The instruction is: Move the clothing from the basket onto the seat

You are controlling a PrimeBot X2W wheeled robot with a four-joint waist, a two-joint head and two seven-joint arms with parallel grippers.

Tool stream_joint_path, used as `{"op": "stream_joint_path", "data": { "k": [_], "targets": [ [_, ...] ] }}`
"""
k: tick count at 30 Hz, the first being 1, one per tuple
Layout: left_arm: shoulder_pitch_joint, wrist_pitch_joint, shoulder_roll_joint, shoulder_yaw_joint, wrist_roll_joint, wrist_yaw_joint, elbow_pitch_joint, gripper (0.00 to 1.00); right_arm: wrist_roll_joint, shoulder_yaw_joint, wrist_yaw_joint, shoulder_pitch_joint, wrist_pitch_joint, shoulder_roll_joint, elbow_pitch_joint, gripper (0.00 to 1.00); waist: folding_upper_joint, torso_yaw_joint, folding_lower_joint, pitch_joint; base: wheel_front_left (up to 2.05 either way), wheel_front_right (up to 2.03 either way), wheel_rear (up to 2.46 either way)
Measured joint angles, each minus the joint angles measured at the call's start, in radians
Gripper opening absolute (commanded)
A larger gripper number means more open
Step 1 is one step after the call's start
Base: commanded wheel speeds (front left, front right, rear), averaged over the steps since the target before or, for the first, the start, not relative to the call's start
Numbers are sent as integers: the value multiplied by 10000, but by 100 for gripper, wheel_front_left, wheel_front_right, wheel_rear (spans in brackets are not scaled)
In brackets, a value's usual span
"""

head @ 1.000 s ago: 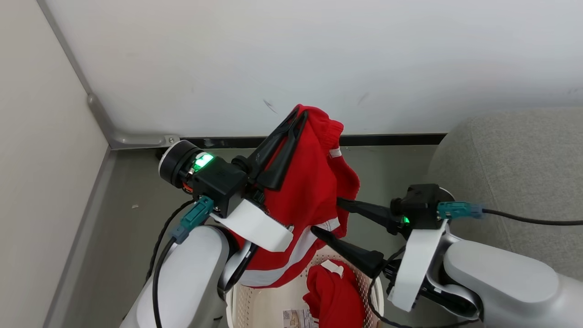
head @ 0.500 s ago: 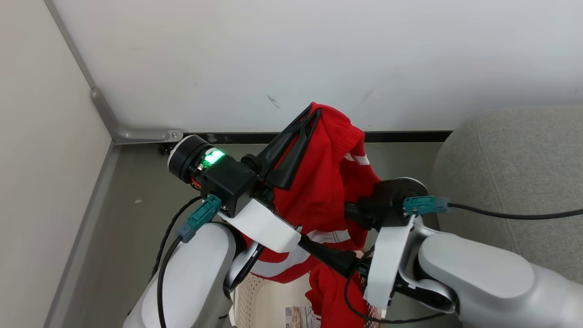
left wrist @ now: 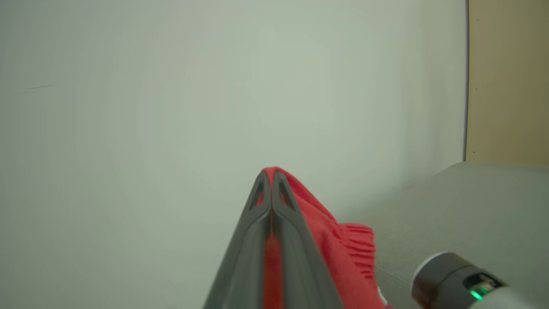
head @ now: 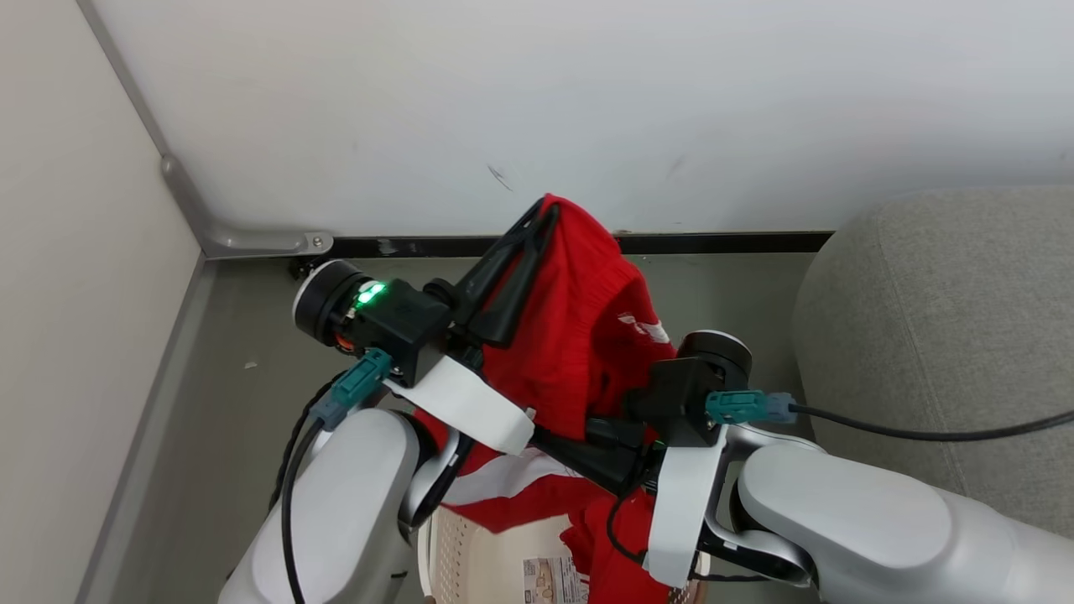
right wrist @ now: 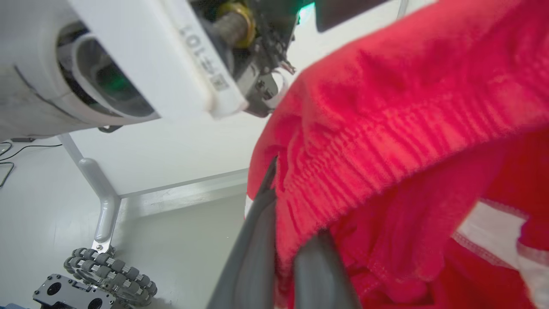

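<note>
While clothing [head: 579, 335] hangs above basket [head: 453, 554]: nothing on seat [head: 923, 319] yet.
Left gripper [head: 545, 210], right gripper [head: 564, 436]: both clamped on it.

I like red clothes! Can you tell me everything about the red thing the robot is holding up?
The red garment is bright red knitted-looking fabric with a ribbed edge and white stripes. It hangs crumpled in the air. The left pincer pinches its top, shut on it, and the right pincer is shut on a fold lower down. Its bottom end dangles over the basket.
</note>
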Motion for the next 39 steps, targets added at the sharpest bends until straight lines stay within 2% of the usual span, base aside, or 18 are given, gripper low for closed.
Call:
{"op": "stream_joint_path", "data": {
  "k": [5,11,21,22,24,26,27,39],
  "targets": [
    [26,0,73,299,-109,165,529,0,-40,0,0,-4,-694,-82,4,0,0,-131,0,2,0,0,0],
    [280,8,198,598,-370,274,1116,0,232,-59,0,-3,-1218,-489,157,0,0,-340,0,0,0,0,0],
    [473,10,291,817,-639,353,1693,0,556,-1561,0,-12,-1381,-1039,391,0,0,-699,0,4,0,0,0],
    [481,10,272,844,-665,355,1712,4,558,-1689,0,-12,-1381,-1051,401,0,0,-731,0,4,0,0,0],
    [523,10,238,936,-725,395,1733,59,558,-1987,0,-11,-1384,-1091,418,0,0,-789,0,3,0,0,0],
    [630,10,249,1076,-817,399,1785,93,558,-2282,0,-8,-1392,-1195,456,0,0,-842,0,1,0,0,0],
    [667,10,257,1101,-901,403,1831,100,558,-2420,0,-6,-1392,-1243,493,0,0,-866,0,1,0,0,0],
    [681,10,385,1499,-970,617,1921,100,437,-4709,0,522,-1398,-1615,339,0,0,-1148,0,-21,0,0,0]
  ]
}}
